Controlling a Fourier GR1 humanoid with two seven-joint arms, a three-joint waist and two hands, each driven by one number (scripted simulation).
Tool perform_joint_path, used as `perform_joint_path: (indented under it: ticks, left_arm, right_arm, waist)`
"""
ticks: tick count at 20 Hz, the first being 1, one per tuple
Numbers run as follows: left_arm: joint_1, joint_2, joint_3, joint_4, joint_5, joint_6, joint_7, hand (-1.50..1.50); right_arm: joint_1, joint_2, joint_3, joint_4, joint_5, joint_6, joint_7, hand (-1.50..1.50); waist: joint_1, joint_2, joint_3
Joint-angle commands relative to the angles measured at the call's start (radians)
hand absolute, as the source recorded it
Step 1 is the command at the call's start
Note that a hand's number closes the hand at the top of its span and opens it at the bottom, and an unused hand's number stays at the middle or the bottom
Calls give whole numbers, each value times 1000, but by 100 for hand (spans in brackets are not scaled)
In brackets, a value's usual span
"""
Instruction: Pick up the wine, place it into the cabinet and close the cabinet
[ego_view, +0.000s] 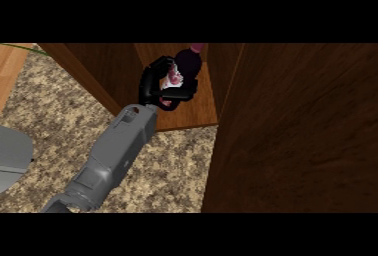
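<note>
The wine bottle (190, 61) is dark with a pink label and a reddish top. It stands tilted inside the open wooden cabinet (111, 70), over the cabinet's lighter floor board (193, 112). My left hand (158, 86) is curled round the bottle's lower part and hides some of it. The grey forearm runs from the view's lower left up into the cabinet opening. The cabinet door (303, 130) stands open as a wide dark wood panel on the right. My right hand does not show.
Speckled stone counter (173, 165) lies below the cabinet. A grey rounded shape (11, 155) sits at the left edge; I cannot tell what it is. A light wood strip (10, 67) shows at the upper left.
</note>
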Motion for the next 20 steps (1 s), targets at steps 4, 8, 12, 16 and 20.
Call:
perform_joint_path:
  ticks: [4, 8, 12, 16, 20]
  left_arm:
    - [-104, 16, 36, 156, -21, 18, -63, -150]
    - [-112, 50, 34, 210, -50, 66, -115, -150]
    - [-173, 64, 43, 250, -57, 100, -100, -150]
    - [-183, 77, 54, 281, -57, 110, -117, -150]
    - [-196, 91, 75, 264, -35, -29, -163, -150]
  right_arm:
    - [33, -10, 6, -114, -40, 11, 22, -150]
    - [60, -10, 41, -111, -32, 22, -14, -150]
    - [76, -34, 27, -125, -43, 36, -36, -150]
    - [87, -36, 35, -137, -49, 43, -50, -150]
    - [77, -25, 15, -108, -50, 39, -58, -150]
  waist:
    - [1, 7, -1]
    - [-16, 10, -1]
    - [-32, 11, 0]
    - [-27, 9, 0]
    - [-11, 12, -2]
